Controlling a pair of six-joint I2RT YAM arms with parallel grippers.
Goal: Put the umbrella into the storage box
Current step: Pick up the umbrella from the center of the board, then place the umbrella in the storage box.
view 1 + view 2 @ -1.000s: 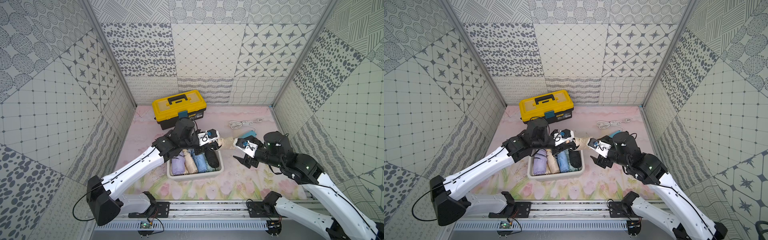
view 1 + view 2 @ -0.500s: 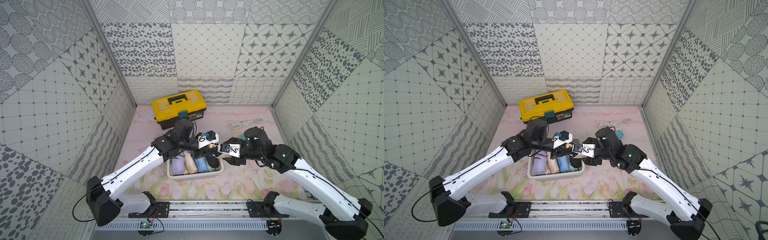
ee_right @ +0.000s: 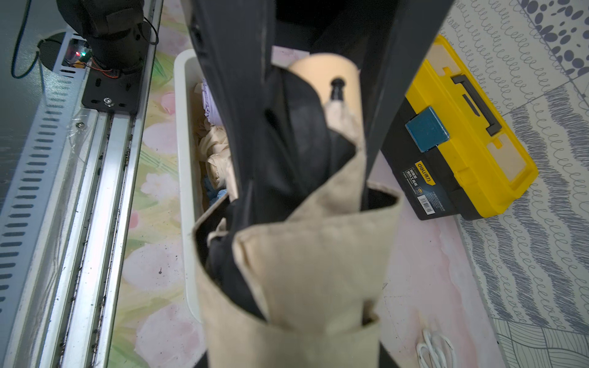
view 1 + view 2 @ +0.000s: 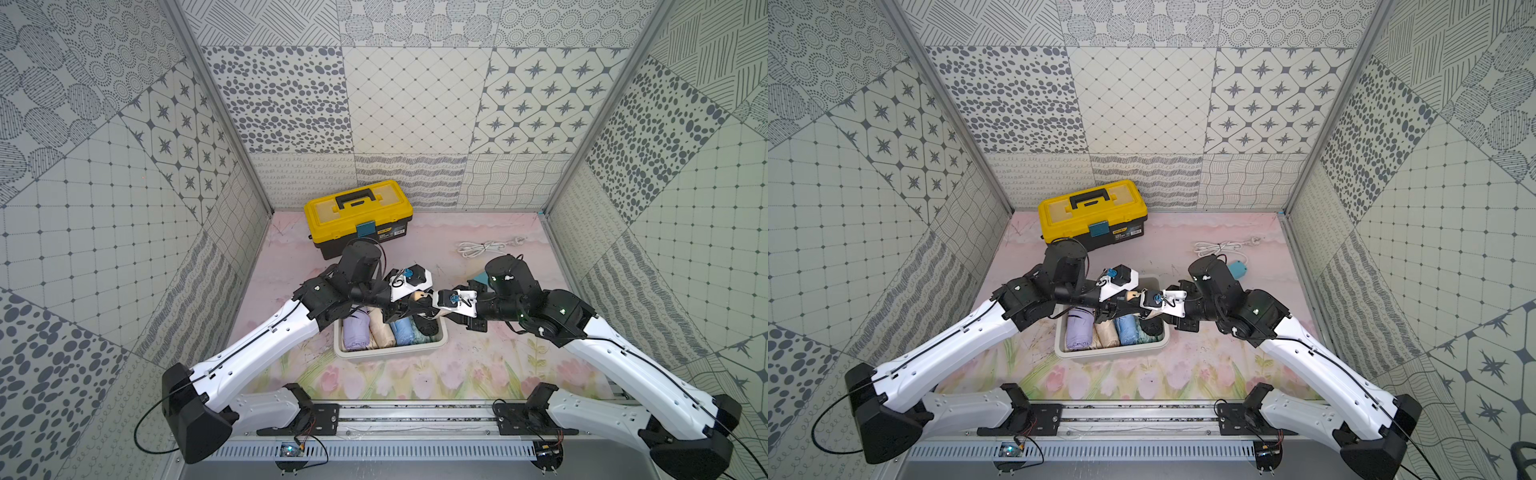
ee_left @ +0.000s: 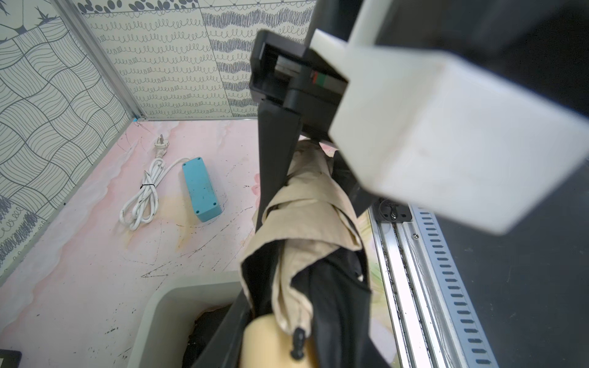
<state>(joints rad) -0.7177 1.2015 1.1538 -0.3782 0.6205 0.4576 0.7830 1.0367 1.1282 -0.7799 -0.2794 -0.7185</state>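
While left fingers (image 3: 236, 95) and right fingers (image 5: 275, 165) clamp umbrella (image 5: 306, 216), storage box (image 4: 390, 353) beneath.

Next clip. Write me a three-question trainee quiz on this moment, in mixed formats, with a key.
1. True or false: the lid of the yellow toolbox stands open.
2. Which grippers grip the beige-and-black umbrella? A) left only B) right only C) both
3. Fill in: the umbrella is held over the white ____, which holds other folded umbrellas.
Key: 1 false, the lid is shut. 2 C, the left gripper and the right gripper are both clamped on it. 3 storage box.
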